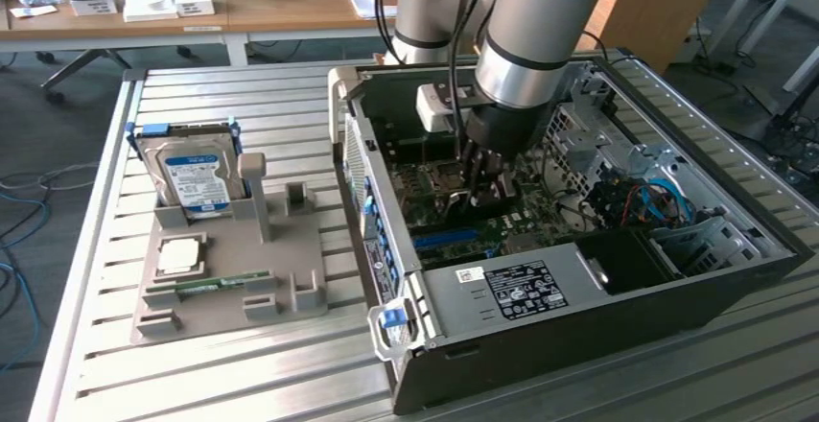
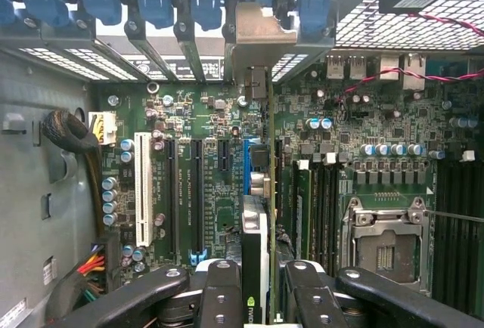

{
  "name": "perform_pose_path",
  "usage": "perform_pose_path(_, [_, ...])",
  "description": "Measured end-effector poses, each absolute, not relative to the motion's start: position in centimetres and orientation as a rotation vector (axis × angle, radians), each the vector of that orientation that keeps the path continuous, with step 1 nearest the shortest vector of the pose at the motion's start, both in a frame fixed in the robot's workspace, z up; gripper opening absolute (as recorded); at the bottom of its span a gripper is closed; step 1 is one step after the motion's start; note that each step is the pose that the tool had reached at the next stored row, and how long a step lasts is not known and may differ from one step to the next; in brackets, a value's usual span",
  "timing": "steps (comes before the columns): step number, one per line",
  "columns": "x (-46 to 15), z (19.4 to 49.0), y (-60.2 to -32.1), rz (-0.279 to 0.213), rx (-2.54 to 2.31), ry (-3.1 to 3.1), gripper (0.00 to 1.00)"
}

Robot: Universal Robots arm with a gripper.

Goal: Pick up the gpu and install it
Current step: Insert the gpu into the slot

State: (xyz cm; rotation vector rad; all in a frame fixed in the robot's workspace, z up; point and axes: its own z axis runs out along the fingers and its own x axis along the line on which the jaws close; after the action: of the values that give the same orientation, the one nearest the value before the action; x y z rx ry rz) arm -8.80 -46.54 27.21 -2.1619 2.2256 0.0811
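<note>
Inside the open computer case [image 1: 716, 249], we hold the gpu [image 2: 259, 252] edge-on between partly closed jaws, its bracket [image 2: 261, 37] toward the rear slots, lined up over the motherboard [image 2: 212, 192].

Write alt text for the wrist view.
The hand holds the gpu edge-on over the motherboard inside an open computer case, its silver bracket at the rear slot openings beside blue latches. An empty CPU socket sits nearby.

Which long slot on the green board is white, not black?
The white slot is the one nearest the grey side wall with the coloured wires. The long slots beside it are black, and the card in the claw stands further over.
</note>
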Motion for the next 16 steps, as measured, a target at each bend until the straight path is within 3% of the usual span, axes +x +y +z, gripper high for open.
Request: perform_pose_path(16, [-9.03, 27.2, -46.74, 0.081, -2.162, 2.226, 0.27])
